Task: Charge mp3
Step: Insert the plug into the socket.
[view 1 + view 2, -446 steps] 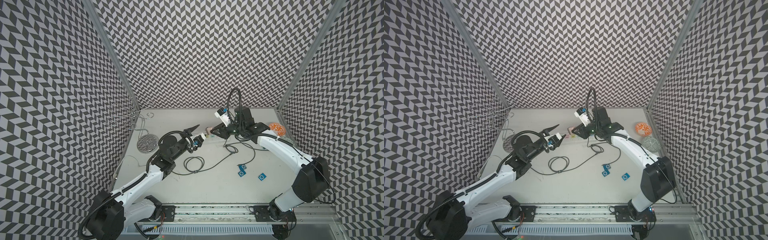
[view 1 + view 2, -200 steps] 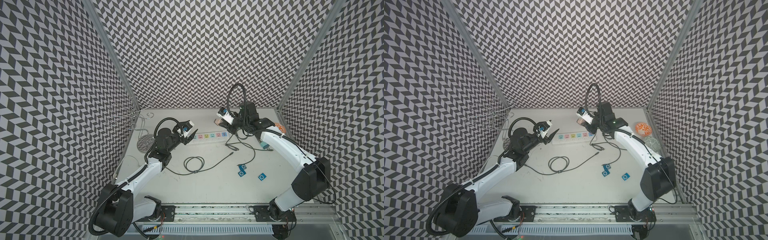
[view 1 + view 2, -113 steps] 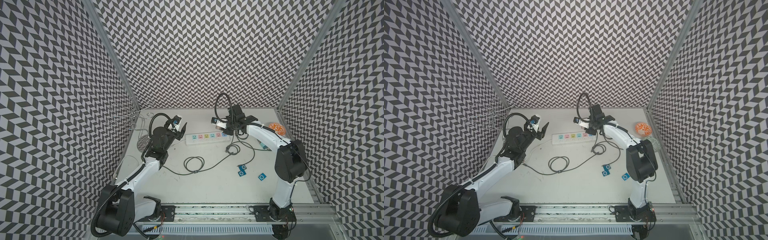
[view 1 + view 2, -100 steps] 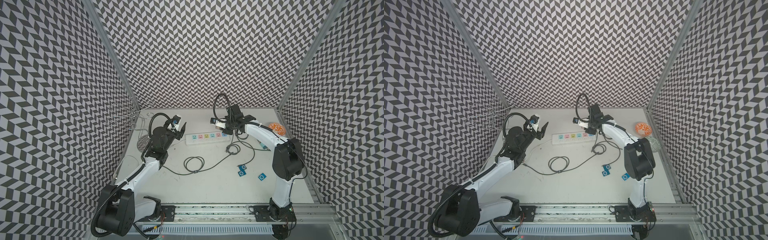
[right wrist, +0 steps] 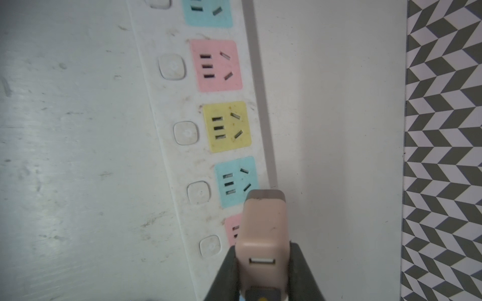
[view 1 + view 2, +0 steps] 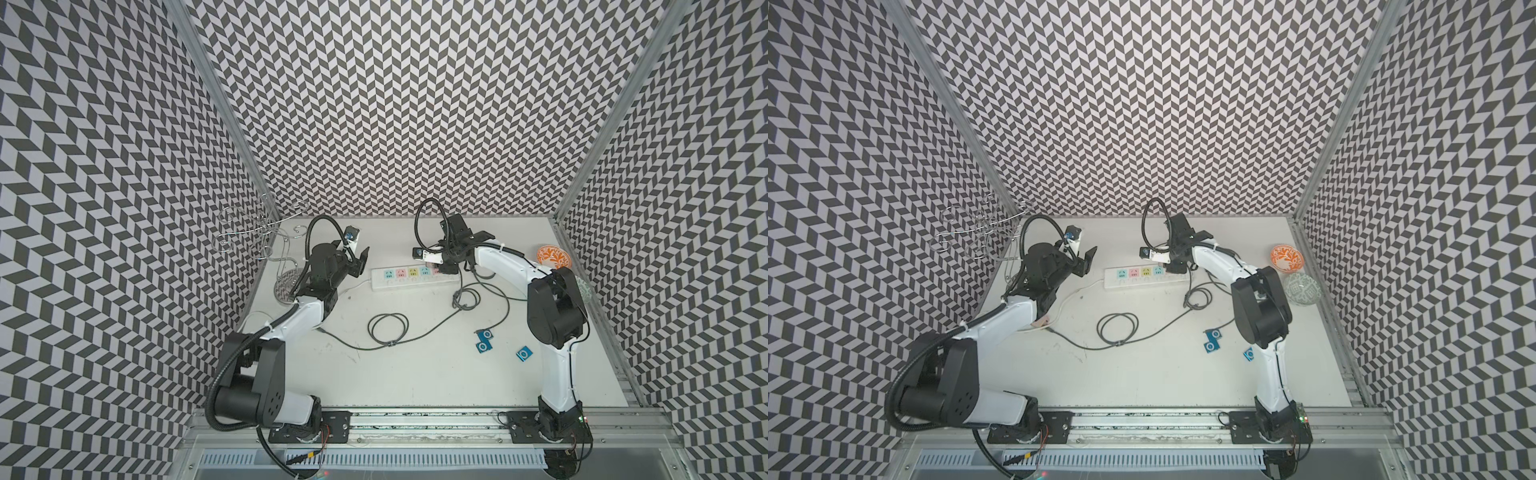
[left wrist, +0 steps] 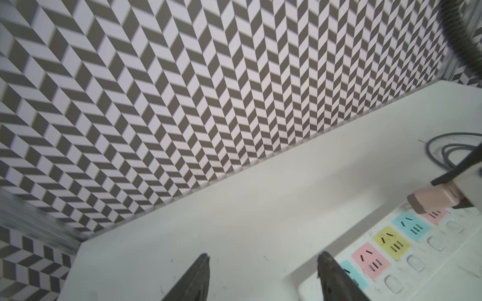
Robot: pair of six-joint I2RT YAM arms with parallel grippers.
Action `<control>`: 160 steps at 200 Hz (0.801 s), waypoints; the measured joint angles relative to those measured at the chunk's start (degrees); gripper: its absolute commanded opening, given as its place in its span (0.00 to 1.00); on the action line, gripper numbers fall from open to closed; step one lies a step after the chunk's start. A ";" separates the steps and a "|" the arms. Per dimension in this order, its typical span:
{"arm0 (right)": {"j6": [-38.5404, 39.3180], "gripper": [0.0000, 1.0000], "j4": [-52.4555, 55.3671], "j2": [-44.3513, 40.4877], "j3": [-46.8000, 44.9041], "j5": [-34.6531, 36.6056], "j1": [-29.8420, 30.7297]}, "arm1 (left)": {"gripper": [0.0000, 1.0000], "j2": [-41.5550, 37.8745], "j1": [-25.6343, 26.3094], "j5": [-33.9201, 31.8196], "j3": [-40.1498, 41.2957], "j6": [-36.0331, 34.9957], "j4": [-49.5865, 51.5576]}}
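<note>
Three small blue mp3 players (image 6: 484, 334) (image 6: 1214, 335) lie on the table in front of the right arm, with a grey cable running to one of them. My right gripper (image 5: 263, 250) (image 6: 435, 261) is shut on a pink USB charger adapter (image 5: 263, 224) (image 7: 433, 202), which sits just over the last pink socket at the right end of the white power strip (image 6: 409, 282) (image 5: 167, 104). My left gripper (image 7: 264, 256) (image 6: 359, 262) is open and empty beside the strip's left end. A grey cable (image 6: 388, 328) lies coiled on the table in front of the strip.
A wire rack (image 6: 266, 232) on a round base stands at the back left. An orange-patterned bowl (image 6: 552, 255) and a glass bowl (image 6: 1301, 289) sit by the right wall. A second cable coil (image 6: 465, 297) lies near the strip's right end. The back wall is close behind the strip.
My left gripper has drawn back leftward off the strip. My right gripper has come down and slightly right with the adapter to the strip's right end, and its elbow has swung inward.
</note>
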State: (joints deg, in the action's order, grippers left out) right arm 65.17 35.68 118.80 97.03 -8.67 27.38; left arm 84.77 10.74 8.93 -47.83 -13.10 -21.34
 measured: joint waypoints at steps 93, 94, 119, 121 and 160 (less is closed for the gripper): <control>1.07 0.00 1.29 0.92 0.74 0.00 2.84 | 0.65 3.58 -0.39 1.62 -4.09 4.79 4.79; 1.09 0.00 1.29 0.92 0.74 0.04 2.86 | 0.65 3.56 -0.39 1.64 -4.07 4.81 4.79; 1.09 0.00 1.66 0.92 0.98 2.23 3.28 | 0.65 2.80 -0.39 1.62 -3.32 4.90 5.01; 1.09 0.00 1.68 0.92 1.01 2.49 3.30 | 0.65 2.73 -0.39 1.60 -3.32 4.90 5.03; 1.27 0.00 1.70 0.92 1.01 4.85 3.69 | 0.65 1.09 -0.39 1.29 -3.02 4.90 5.09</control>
State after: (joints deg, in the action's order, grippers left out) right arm 66.43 37.39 119.72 98.04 -3.81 31.07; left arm 85.86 10.35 10.22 -50.85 -8.21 -16.25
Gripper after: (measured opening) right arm 0.253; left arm 0.652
